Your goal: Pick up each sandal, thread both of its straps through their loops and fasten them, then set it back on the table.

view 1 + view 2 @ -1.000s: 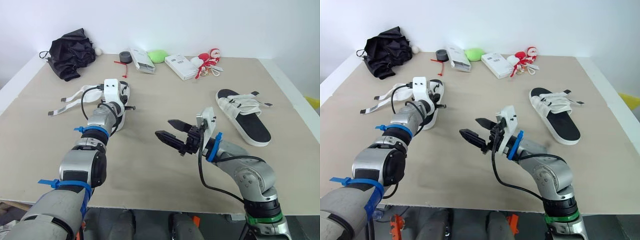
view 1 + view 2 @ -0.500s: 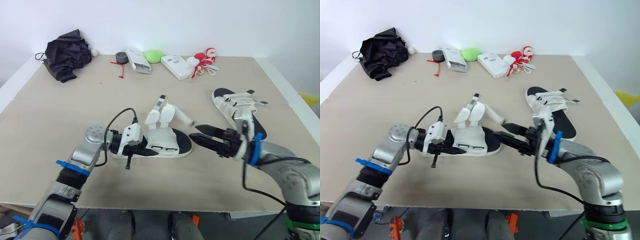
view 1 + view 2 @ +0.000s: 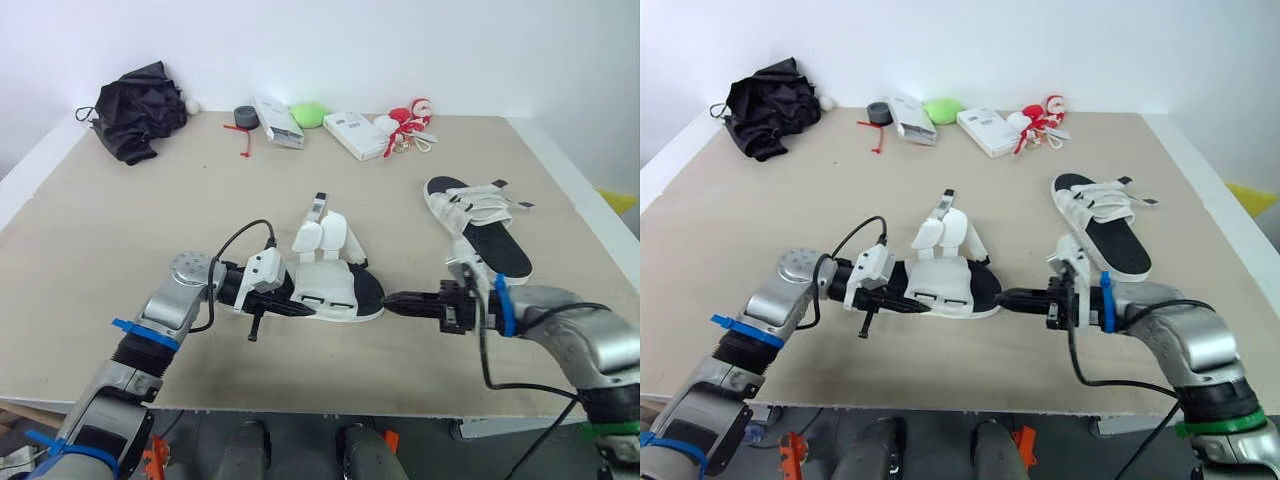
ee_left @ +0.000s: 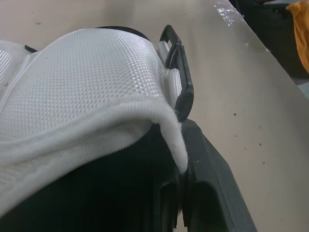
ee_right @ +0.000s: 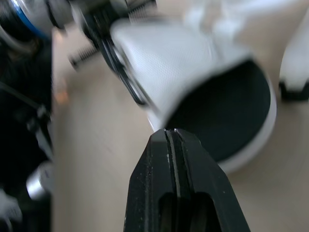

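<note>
Left gripper pinches centre sandal, right gripper closed at its end

Beige table [image 3: 100,250] carries everything. Two white sandals with black footbeds on it.

Near sandal [image 3: 330,285]: centre-front of the table, sole down, lying lengthwise from left to right between the two grippers. Cannot tell if the sole rests fully on the table. Its two straps [image 3: 322,235] are loose and stand up from the far side, not through any loop.

Far sandal [image 3: 480,235]: to the right and further back, well apart from the near one, flat on the table. Its straps lie across the footbed, ends poking out toward the table's right edge.

Black cloth bundle [image 3: 140,105] sits at the far left corner.

Left gripper [image 3: 292,307]: at the near sandal's left end, fingers closed narrow on the edge of the white mesh upper [image 4: 87,92]. In the left wrist view the fabric edge runs down between the fingers.

Right gripper [image 3: 395,300]: at the sandal's right end, pointing left at it. Its fingers [image 5: 154,164] are pressed together and hold nothing. The tip is just beside the sole rim; cannot tell if it touches.

Along the far edge: two white boxes [image 3: 280,122] [image 3: 360,135], red and white toy [image 3: 410,125], green object [image 3: 308,113] between the boxes, grey tape roll [image 3: 246,116], small white ball [image 3: 194,105] beside the bundle.

Black buckle loop [image 4: 181,87] sits at the edge of the mesh upper, just past the left fingers, with no strap in it.
</note>
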{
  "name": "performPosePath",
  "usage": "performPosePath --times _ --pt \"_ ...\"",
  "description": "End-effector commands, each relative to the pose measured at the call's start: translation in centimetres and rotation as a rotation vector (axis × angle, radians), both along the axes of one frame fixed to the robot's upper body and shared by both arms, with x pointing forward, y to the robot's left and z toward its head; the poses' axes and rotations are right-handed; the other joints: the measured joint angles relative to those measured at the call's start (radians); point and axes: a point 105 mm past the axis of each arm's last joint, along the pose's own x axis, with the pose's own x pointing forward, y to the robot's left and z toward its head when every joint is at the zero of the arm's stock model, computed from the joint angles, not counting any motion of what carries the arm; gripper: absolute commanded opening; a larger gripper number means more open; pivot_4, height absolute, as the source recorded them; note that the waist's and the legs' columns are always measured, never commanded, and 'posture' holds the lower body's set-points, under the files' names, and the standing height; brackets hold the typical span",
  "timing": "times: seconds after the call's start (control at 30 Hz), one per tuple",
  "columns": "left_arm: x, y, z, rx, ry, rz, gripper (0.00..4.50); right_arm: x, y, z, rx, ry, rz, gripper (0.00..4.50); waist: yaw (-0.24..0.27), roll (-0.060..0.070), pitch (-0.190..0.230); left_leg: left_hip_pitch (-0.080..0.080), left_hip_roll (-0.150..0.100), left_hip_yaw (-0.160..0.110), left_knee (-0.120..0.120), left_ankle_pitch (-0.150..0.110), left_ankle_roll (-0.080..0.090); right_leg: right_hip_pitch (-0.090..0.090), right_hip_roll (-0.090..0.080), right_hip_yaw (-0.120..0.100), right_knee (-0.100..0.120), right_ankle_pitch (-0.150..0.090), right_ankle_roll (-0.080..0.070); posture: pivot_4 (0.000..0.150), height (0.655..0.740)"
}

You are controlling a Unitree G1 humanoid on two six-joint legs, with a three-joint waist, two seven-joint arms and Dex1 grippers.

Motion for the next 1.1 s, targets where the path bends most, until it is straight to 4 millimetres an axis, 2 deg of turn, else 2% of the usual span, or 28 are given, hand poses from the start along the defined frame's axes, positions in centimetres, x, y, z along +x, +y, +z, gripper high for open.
performPosePath --times 0.03,0.37,0.67,0.8,0.97,1.1 --pt "-0.4 0.1 -0.1 0.017 0.013 -0.04 0.0 1.1 0.0 -0.5 -0.075 -0.023 0.046 0.08 0.001 0.0 0.0 0.0 0.0 0.0 0.0 0.0 0.0 0.0 0.0 0.0 0.0 0.0 0.001 0.15 0.74" --pt "-1.3 -0.4 -0.5 -0.003 0.052 -0.078 0.0 2.6 2.2 -1.4 -0.153 -0.013 0.219 0.08 -0.001 0.0 0.0 0.0 0.001 -0.001 -0.001 0.0 0.0 0.0 0.003 0.0 0.0 0.002 0.004 0.15 0.74" --pt "-1.6 -0.3 -0.6 -0.018 0.063 -0.078 0.0 3.7 5.6 0.5 -0.093 -0.035 0.34 0.08 -0.005 0.0 0.0 0.001 0.003 -0.001 -0.001 0.0 0.0 0.0 0.004 0.0 0.001 0.002 0.003 0.15 0.74" --pt "-1.5 -0.3 -1.1 -0.004 0.054 -0.067 0.0 3.7 6.9 0.5 -0.085 -0.035 0.378 0.08 -0.004 0.0 0.0 0.0 0.003 -0.001 -0.001 0.0 0.0 0.0 0.004 0.0 0.001 0.002 0.004 0.15 0.74" --pt "-1.2 -0.2 -1.6 0.007 0.045 -0.052 0.0 3.4 8.2 -1.1 -0.104 -0.007 0.409 0.08 -0.004 0.001 -0.001 0.001 0.003 -0.001 -0.001 0.0 0.0 0.0 0.004 0.0 0.001 0.002 0.003 0.15 0.74" --pt "-0.7 0.2 -2.0 0.013 0.032 -0.019 0.0 3.4 7.6 -4.0 -0.197 0.027 0.392 0.08 -0.004 0.001 -0.006 0.004 0.004 -0.001 -0.001 0.0 0.0 0.002 0.005 0.0 0.002 0.003 0.002 0.15 0.74"
